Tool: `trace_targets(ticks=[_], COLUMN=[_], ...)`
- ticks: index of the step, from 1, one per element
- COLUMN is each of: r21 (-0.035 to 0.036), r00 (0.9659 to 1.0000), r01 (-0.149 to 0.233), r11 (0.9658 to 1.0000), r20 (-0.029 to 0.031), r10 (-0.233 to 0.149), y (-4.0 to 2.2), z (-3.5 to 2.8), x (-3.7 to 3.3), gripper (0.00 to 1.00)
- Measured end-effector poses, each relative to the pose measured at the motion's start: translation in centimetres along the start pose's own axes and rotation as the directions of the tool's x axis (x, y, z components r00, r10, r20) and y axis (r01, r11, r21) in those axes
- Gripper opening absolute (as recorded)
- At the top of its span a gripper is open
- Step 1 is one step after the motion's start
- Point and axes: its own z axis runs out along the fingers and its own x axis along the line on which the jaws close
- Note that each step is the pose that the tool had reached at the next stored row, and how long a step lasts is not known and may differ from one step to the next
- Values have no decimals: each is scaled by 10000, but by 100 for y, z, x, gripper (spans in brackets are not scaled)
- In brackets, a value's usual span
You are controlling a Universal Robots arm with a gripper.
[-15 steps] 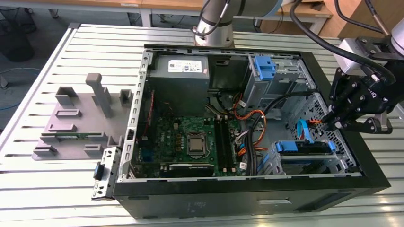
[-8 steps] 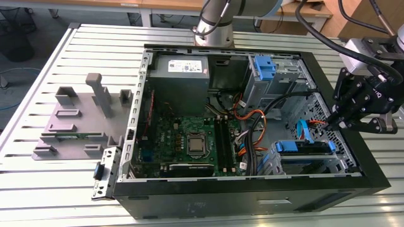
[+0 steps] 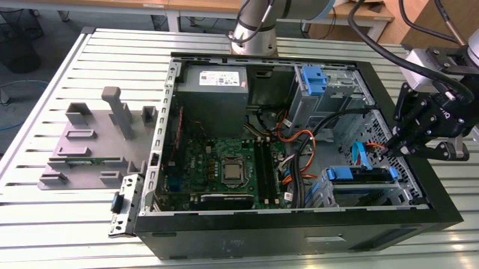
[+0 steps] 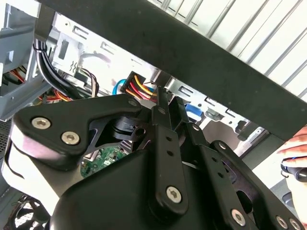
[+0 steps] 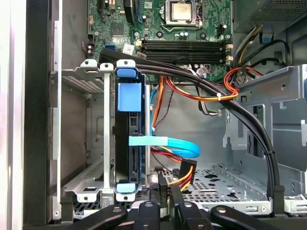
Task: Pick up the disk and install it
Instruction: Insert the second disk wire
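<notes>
Open computer case (image 3: 299,242) lies on its side on the slatted metal worktop (image 3: 53,227). The arm's pincer (image 3: 393,150) hangs over the case wall at the exterior view's right, tips pointing down into the drive area.

The disk (image 3: 358,175) is already in the drive cage (image 3: 329,193) in the case corner, at the exterior view's lower right, with its blue carrier showing along the top. The first wrist view gives it better: the disk (image 5: 128,158) stands on edge in the cage slot, blue tabs at both ends, and a flat blue data cable (image 5: 168,142) runs off from beside it.

The pincer (image 5: 164,186) has its fingers pressed together in both wrist views. The tips sit just beside a black power connector (image 5: 187,168) with red and yellow wires, apart from the disk. I cannot tell if they touch the connector. The second wrist view has the same connector (image 4: 136,85) right next to the pincer (image 4: 162,98).

The exterior view adds the motherboard (image 3: 224,162), the grey power supply (image 3: 213,84) and a grey plastic stand (image 3: 90,140) on the worktop outside the case. A person's hand (image 4: 295,153) is at the edge of the second wrist view, beyond the case wall.
</notes>
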Motion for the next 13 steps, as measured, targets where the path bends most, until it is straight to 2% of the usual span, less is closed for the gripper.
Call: trace_targets(ticks=[10, 13], r21=[7, 11], r00=[9999, 9999], r01=[-4, -2], r11=[10000, 10000], r20=[-104, -111], r10=[4, 3], y=[169, 179], z=[34, 35], x=[6, 7], gripper=[23, 23])
